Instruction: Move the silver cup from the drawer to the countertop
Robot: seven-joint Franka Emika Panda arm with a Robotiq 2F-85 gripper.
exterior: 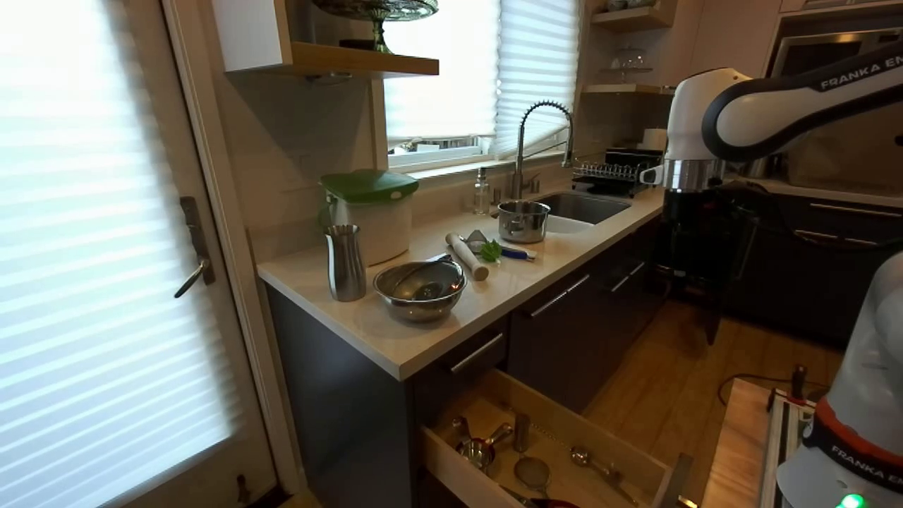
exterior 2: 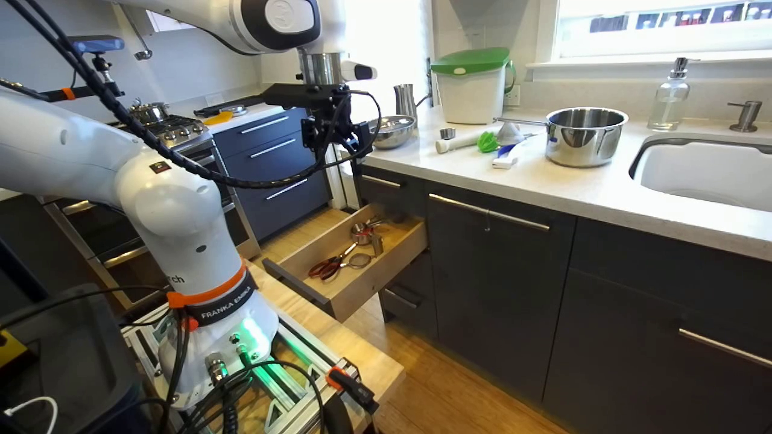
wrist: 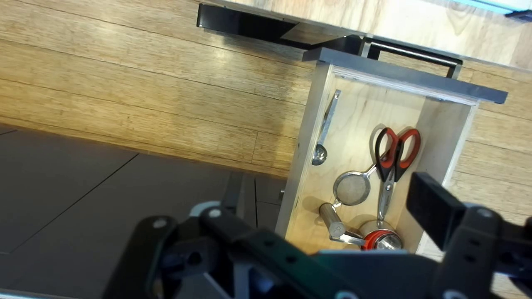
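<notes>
Below pincer (wrist: 330,195), inside drawer (wrist: 357,120): probable silver cup (exterior: 477,455), near tip of red-handled scissors (wrist: 388,185). Pincer released, holding nothing, well above. Done: drawer pulled out. Transfer not yet begun, I judge; left: descend, grasp, lift, set on table (exterior: 511,279), off to pincer's side.

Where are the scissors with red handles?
In the wrist view, the scissors lie inside the open drawer, on its right side, just right of the mesh of the strainer.

Drawer (exterior: 571,427) cut off near side, sink (exterior 2: 711,170) cut off right — each in an exterior view; wrist view: gripper (wrist: 332,197) hides drawer's far end.
</notes>
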